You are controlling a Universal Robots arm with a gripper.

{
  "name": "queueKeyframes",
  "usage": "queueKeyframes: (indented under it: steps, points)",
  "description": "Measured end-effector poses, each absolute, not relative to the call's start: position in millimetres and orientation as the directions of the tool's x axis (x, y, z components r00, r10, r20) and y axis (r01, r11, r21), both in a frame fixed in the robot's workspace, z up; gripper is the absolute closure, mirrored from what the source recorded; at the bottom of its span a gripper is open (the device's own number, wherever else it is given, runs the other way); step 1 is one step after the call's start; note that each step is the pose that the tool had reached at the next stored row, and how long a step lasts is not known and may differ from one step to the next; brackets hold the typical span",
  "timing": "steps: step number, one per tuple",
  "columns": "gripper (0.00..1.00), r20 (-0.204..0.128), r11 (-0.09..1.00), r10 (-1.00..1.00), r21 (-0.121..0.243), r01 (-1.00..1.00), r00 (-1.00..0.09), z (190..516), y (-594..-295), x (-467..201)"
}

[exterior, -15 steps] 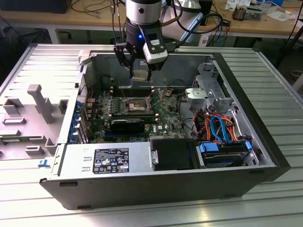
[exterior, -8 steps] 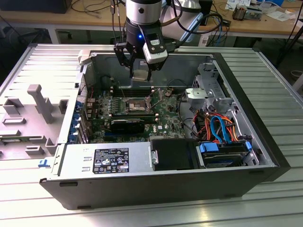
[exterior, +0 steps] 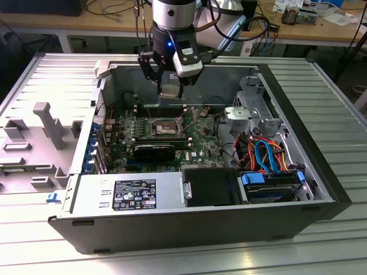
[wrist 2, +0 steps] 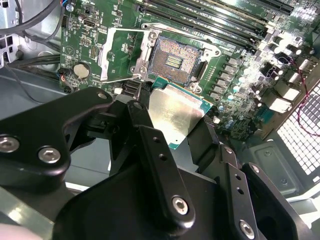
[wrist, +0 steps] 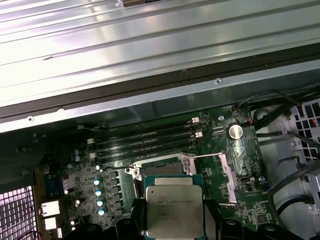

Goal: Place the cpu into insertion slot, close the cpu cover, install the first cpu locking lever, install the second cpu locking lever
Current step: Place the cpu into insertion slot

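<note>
Your black gripper [exterior: 170, 87] clasps the silvery square cpu [wrist 2: 172, 112]. Exterior view: dark, silver-rimmed insertion slot [exterior: 165, 126] at its 6 o'clock, long black memory slots [wrist 2: 215, 22] alongside.

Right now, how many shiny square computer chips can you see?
1. The cpu is pinched in the fingers, held off the green board close to the empty insertion slot. Another could be hidden behind the arm.

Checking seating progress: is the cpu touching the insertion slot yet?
Apart. In the exterior view the cpu, held in the gripper, hangs clear above the insertion slot.
</note>
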State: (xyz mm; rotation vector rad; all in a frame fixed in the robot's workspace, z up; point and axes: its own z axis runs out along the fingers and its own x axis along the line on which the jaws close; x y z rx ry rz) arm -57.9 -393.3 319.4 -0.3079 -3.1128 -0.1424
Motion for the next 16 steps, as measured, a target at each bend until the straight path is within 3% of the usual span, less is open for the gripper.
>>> queueKeyframes:
  steps: [16]
  points:
    - [0.45, 0.019, 0.973, 0.210, 0.089, 0.211, -0.977, 319.3, -393.3, -57.9]
